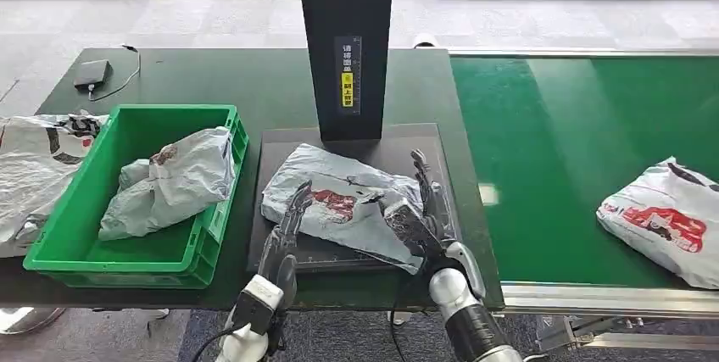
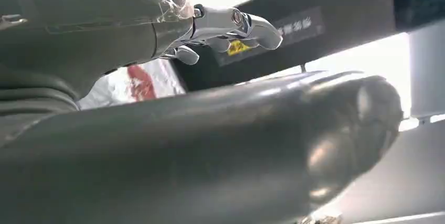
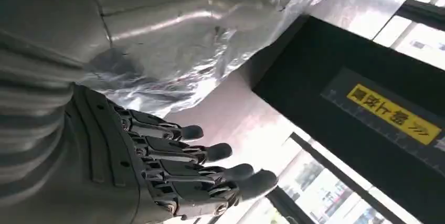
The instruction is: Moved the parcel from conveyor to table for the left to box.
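A grey parcel [image 1: 348,201] with red print lies on the black pad [image 1: 432,146] at the table's middle, in front of the black post. My left hand [image 1: 287,222] reaches in from below with straight fingers lying over the parcel's left edge. In the left wrist view the fingers [image 2: 231,24] stretch out above the red print of the parcel [image 2: 139,82]. My right hand [image 1: 421,209] lies at the parcel's right end, thumb resting on the wrapper and fingers extended alongside. From the right wrist, its fingers [image 3: 199,166] are straight beside the crinkled parcel [image 3: 199,40]. Neither hand grips it.
A green bin [image 1: 216,218] holding another grey parcel [image 1: 174,180] stands left of the pad. A further parcel [image 1: 34,171] lies at the table's far left. The green conveyor [image 1: 576,142] on the right carries one more parcel [image 1: 666,218]. The black post [image 1: 346,48] rises behind the pad.
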